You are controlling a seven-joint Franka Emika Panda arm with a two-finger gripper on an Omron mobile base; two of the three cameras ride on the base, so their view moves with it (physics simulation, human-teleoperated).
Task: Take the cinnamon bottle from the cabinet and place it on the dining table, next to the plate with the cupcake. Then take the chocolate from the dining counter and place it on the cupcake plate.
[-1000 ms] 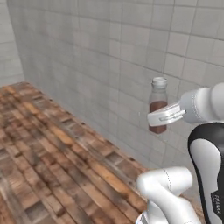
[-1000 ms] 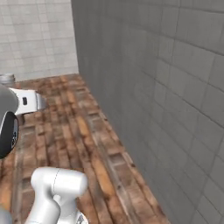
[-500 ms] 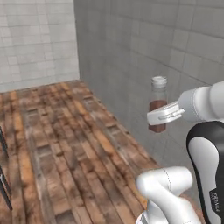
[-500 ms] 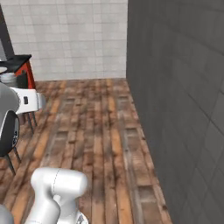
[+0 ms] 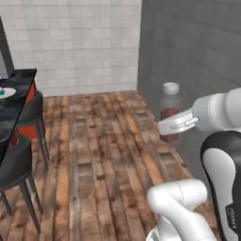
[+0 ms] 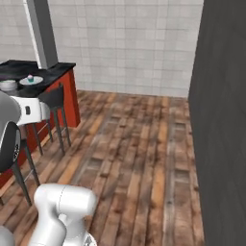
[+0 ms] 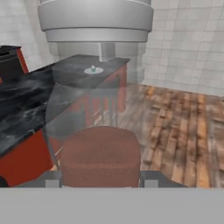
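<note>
My gripper (image 5: 172,126) is shut on the cinnamon bottle (image 5: 170,109), a clear bottle with reddish-brown contents and a pale grey cap, held upright above the wooden floor. In the hand view the cinnamon bottle (image 7: 99,155) sits close up between my fingertips. Past it stands the dining table (image 7: 30,103), with its black marble top and red sides. The white plate (image 6: 31,81) carrying the cupcake (image 6: 30,78) rests near the table's end and shows again as the plate (image 7: 93,70) through the glass. The chocolate and the cabinet are out of view.
Dark round stools (image 5: 20,162) (image 6: 54,98) stand along the table's red side. A grey column (image 6: 42,32) rises from the table's top. A dark grey wall (image 6: 223,120) closes the right. Wooden floor (image 6: 139,144) lies open between the table and that wall.
The whole picture has swung as the base turned: the dining table, stools and far tiled wall have come into sight. The bottle stays held in my gripper just as before.
</note>
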